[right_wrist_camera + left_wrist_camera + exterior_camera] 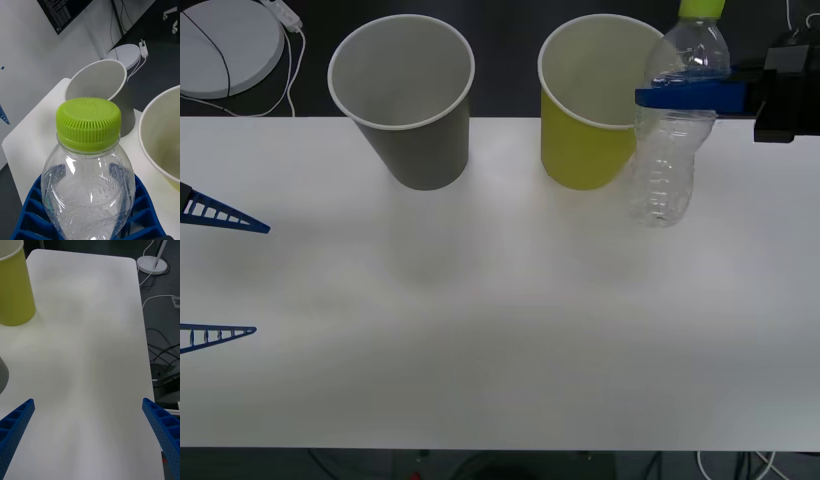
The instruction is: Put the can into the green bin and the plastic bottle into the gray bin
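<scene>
At the left edge of the front view the left gripper [220,280] hovers well above the white worktop [500,340], its two blue ribbed fingers [225,216] spread wide with nothing between them; its own wrist camera shows the same wide gap over bare worktop, with both finger tips at the picture's lower corners. Beyond it, at the far left corner, a round white disc [225,45] with a cable lies off the worktop's back edge. Next along the back of the worktop stands the gray bin [405,100], upright, its pale inside bare as far as can be seen. To its right, near but apart, stands the green bin [595,105], also upright (the left wrist view catches its yellow-green wall [15,288] at one side). Just right of the green bin, overlapping its rim in the front view, is the plastic bottle [675,130], upright and see-through with a lime-green cap [89,123]. The right gripper [690,97] reaches in from the right edge and its blue fingers [33,210] are clamped on the bottle's upper body, below the cap. The bottle's base is well clear of the worktop.
</scene>
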